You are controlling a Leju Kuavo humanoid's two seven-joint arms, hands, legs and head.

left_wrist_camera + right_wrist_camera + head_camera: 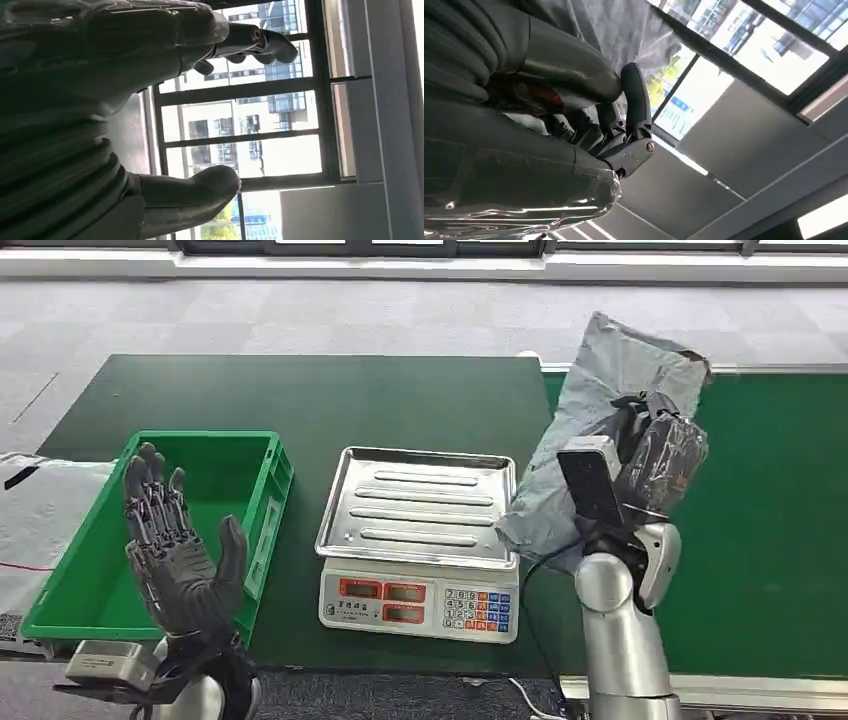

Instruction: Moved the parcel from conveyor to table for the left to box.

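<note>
A grey plastic parcel [600, 410] hangs in the air at the seam between the dark table and the green conveyor [780, 540]. My right hand [655, 445] grips it at mid-height, fingers wrapped around its side; the right wrist view shows those fingers [636, 107] curled against the grey parcel film [624, 25]. My left hand [180, 550] is raised above the near end of the green box [255, 455], palm up, fingers spread and holding nothing. The left wrist view shows the left hand [115, 100] with its thumb apart from its fingers.
A weighing scale [420, 530] with a steel tray stands mid-table between the green box and the parcel. A white sheet [40, 515] lies off the table's left edge. The dark table [330, 395] stretches back behind the scale.
</note>
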